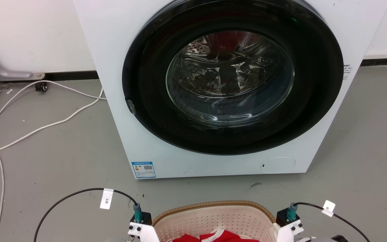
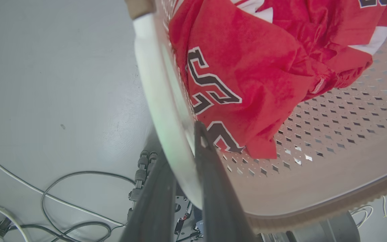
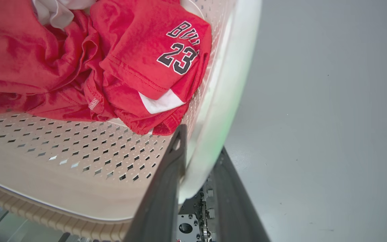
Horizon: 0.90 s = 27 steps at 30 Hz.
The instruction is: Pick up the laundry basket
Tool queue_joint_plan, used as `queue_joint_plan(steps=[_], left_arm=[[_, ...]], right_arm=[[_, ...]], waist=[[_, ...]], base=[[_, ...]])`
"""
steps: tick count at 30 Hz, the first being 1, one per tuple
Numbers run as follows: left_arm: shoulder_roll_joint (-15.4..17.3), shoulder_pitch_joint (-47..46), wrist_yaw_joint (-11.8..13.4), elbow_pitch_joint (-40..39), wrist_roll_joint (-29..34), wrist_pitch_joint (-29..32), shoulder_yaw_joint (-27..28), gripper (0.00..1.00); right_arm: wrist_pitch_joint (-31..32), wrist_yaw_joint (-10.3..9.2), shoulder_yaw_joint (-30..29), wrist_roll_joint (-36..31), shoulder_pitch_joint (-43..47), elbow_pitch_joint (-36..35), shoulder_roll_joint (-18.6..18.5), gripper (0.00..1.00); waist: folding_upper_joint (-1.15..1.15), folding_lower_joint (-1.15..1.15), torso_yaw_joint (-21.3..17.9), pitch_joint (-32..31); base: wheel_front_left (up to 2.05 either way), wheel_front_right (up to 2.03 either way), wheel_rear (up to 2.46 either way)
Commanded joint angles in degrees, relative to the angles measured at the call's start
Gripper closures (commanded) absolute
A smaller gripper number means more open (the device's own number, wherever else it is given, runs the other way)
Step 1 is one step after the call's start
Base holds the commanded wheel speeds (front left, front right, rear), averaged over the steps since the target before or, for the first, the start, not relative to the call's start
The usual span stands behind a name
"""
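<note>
head view, looking down on the laundry basket [image 1: 213, 204] at the bottom edge, just in front of the washer [image 1: 106, 67]. finding it cream, perforated and brown-rimmed, and carrying a crumpled red jersey [image 1: 220, 237] inside.

left wrist view, watching the left hand [image 2: 181, 148] straddling the white side handle [image 2: 153, 84], with one finger inside against the wall and one outside, appearing to be clamping on it. right wrist view, seeing the right hand [image 3: 200, 141] doing the same on the opposite handle, pressing on either side of the white band. not being able to tell whether resting on the floor [image 1: 45, 151] or hanging just above it.

judging the handling: probably weighing little, with only soft cloth inside. expecting the thin plastic walls to be flexing a little under a pinch, and the smooth handles to be sliding between narrow fingers if tilting. rating the two side handles, as gripped now, as the right place to be taking hold, sharing the load and holding it level. advising raising both hands evenly, so as not to be twisting the shell or tipping the jersey out.

further out, noting the washer's round dark door [image 1: 230, 77] and a white cable [image 1: 45, 126] trailing over the grey floor at the left, well apart from the basket.
</note>
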Motion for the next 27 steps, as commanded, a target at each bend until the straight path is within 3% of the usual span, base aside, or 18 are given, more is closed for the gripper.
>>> queue_joint_plan(steps=[1,27], left_arm=[[-0.73,-0.81,-0.56,-0.60,-0.13,-0.09,-0.44,1.00],[-0.49,-1.40,-0.56,-0.53,-2.83,-0.61,-3.10,1.00]], right_arm=[[-0.02,0.20,0.22,0.16,-0.03,-0.54,0.60,1.00],[0.27,0.20,0.28,-0.35,0.16,-0.57,0.49,1.00]], waist=[[0.00,0.00,-0.01,0.04],[0.00,0.00,-0.01,0.37]], base=[[0.00,0.00,0.00],[0.00,0.00,0.00]])
